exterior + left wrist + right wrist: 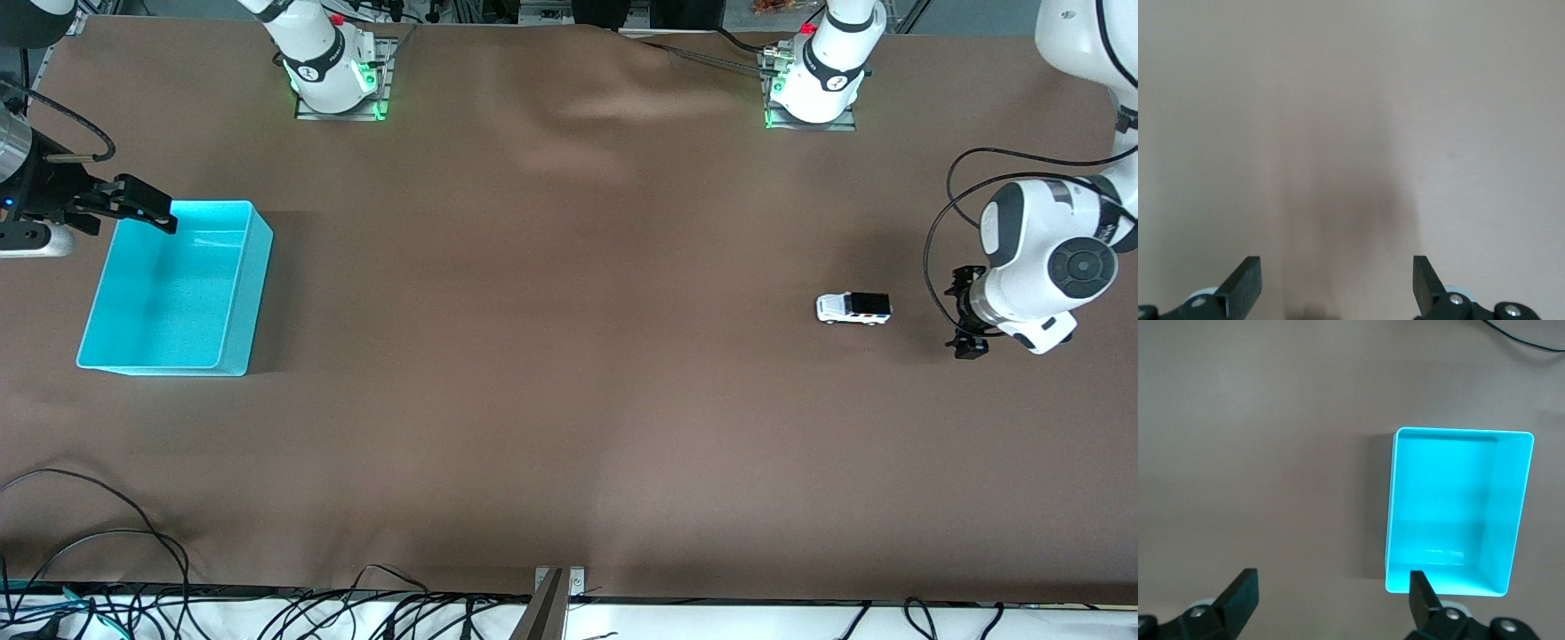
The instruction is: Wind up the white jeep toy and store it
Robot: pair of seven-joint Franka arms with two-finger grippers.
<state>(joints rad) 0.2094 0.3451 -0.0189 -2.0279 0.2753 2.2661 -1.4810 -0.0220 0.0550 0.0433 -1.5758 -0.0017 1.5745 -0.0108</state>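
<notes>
- The white jeep toy (853,308) is seen standing on its wheels on the brown desk (569,400), toward the left arm's end, with nothing touching it.
- The left gripper (965,311) is placed just beside the toy, further toward that same end of the desk, and is kept apart from it.
- Its jaws are spread wide and nothing is held between them; only bare desk cloth (1351,133) is shown in the left wrist view.
- The cyan bin (169,293) is set at the right arm's end of the desk, well apart from the toy, and nothing is seen inside it.
- The right gripper (133,206) is held over the bin's rim, where the arm waits.
- Its jaws are likewise fully parted and nothing is gripped; the bin (1455,513) is seen below them in the right wrist view.
</notes>
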